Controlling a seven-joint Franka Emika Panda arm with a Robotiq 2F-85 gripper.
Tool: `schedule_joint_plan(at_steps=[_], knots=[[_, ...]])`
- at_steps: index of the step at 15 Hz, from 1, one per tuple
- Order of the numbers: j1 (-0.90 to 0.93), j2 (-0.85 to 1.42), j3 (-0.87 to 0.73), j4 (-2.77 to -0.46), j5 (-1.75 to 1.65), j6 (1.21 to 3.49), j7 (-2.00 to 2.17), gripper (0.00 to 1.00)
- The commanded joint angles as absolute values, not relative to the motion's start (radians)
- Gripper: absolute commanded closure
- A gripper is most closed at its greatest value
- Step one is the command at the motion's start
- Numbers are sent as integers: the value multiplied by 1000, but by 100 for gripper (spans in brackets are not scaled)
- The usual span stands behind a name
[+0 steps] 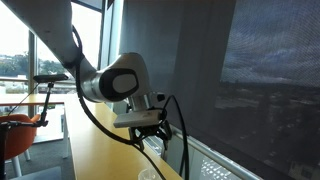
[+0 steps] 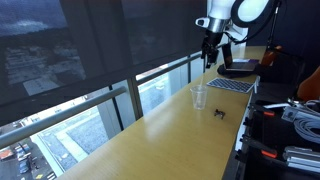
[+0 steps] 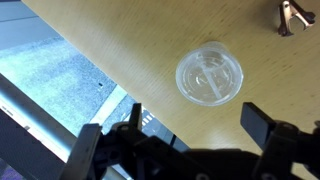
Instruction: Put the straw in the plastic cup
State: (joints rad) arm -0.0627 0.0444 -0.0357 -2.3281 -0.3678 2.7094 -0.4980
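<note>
Black jaws stand wide apart and hold nothing, hanging above the plastic cup, which stands upright on the wooden table close to its window-side edge, with a small dark object near the cup on the side away from that edge. A translucent straw can be made out in the cup. My worry is that jaws lowered here would knock the light cup over; no brand or writing is legible.

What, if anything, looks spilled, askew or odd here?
Nothing spilled or damaged. The plastic cup stands upright on the wooden counter. Only oddity: a small dark object beside the cup.
</note>
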Motion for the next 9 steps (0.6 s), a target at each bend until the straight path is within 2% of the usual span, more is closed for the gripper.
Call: schedule_joint_plan(at_steps=[1,9], knots=[[-59,10,-40,-2320,-351,2688,-456,0],[-58,25,-40,-2322,-362,2705,-457,0]])
